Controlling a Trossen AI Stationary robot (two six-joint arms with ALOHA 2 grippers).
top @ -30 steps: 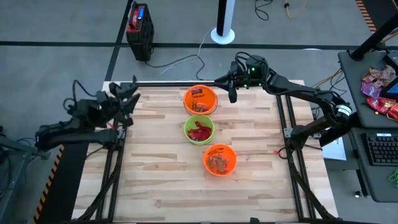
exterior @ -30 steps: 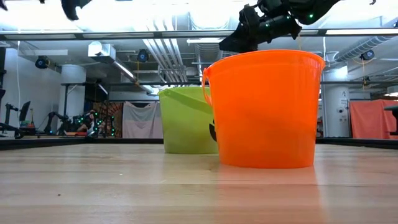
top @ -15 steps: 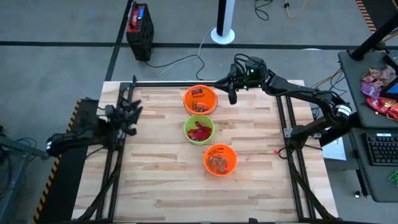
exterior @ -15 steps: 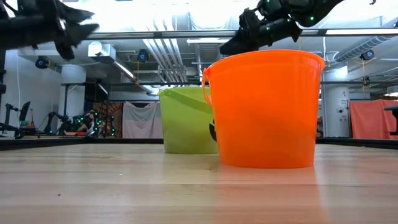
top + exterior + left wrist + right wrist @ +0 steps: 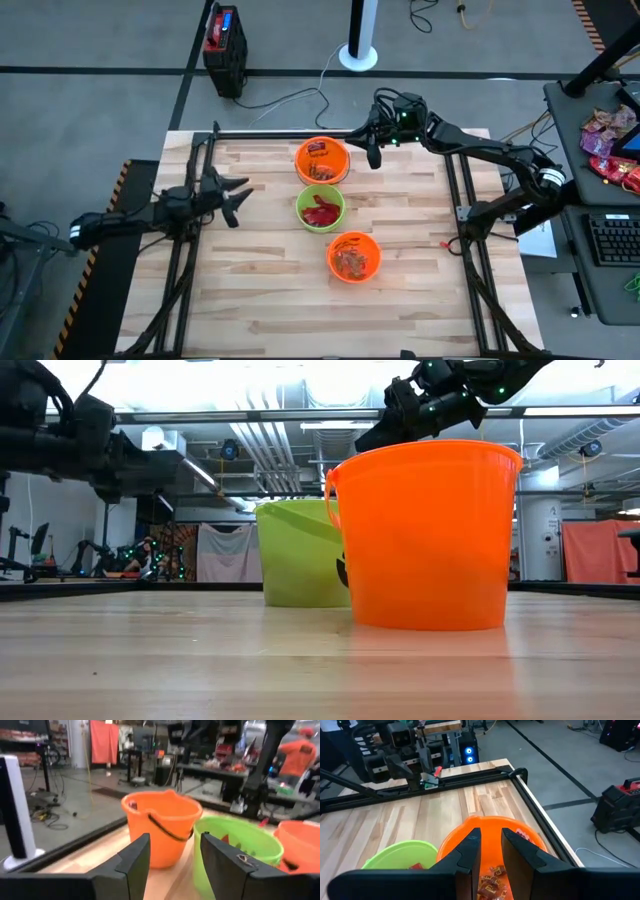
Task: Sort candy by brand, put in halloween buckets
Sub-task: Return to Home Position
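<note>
Three halloween buckets stand in a slanting row mid-table: a far orange one [image 5: 322, 160], a lime green one [image 5: 321, 208] and a near orange one [image 5: 354, 256]. Candy lies inside them: a pink-red packet and brown pieces in the far orange one, red packets [image 5: 320, 212] in the green one, brownish pieces [image 5: 351, 261] in the near orange one. My left gripper [image 5: 238, 203] hovers open and empty left of the green bucket, pointing at the buckets [image 5: 160, 827]. My right gripper [image 5: 372, 155] hangs over the far orange bucket's right rim [image 5: 485, 827], slightly open, holding nothing.
Black frame rails [image 5: 300, 133] run along the table's far, left and right edges. Bare wood lies left of the buckets and toward the near edge [image 5: 270, 310]. A desk off the table's right side carries candy bags [image 5: 610, 140] and a keyboard.
My left arm has swung from the table's far-left corner toward the near edge and to the right, coming lower and turning its open fingers toward the buckets. The right arm and the buckets have stayed put.
</note>
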